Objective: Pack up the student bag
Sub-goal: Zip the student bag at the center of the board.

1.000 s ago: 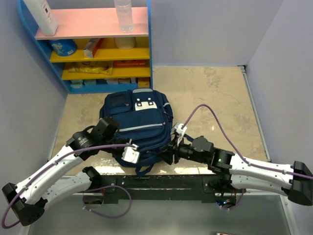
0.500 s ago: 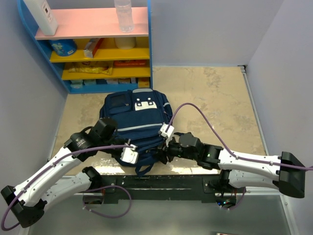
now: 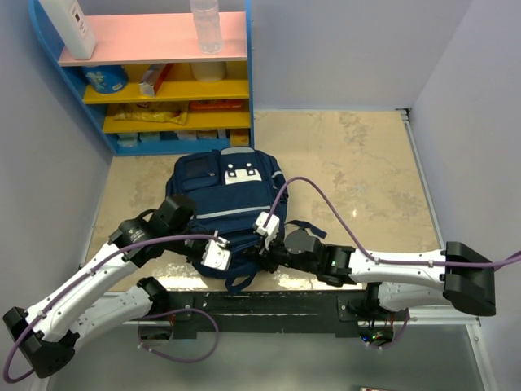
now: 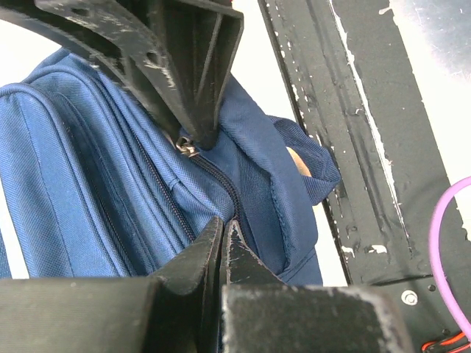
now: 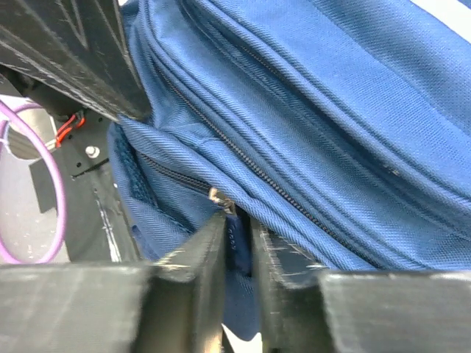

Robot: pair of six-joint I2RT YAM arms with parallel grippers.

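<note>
Two grippers at student bag [image 3: 228, 208], lying flat mid-table | left gripper [image 4: 221, 228] clenched on fabric beside zipper [image 4: 213, 170] | right gripper [image 5: 237, 224] narrowly parted around zipper pull [image 5: 218, 195], grasp unclear | risk: pull slips free, zipper stays closed.

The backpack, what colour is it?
The backpack is navy blue with light grey stripes, clearest in the top view.

Through the left wrist camera I see my left gripper [image 4: 213, 180] with its fingers pressed together at the zipper [image 4: 210, 173] of the navy student bag [image 4: 96, 184], the metal pull at the upper fingertip; the black base rail [image 4: 353, 132] runs alongside.
</note>
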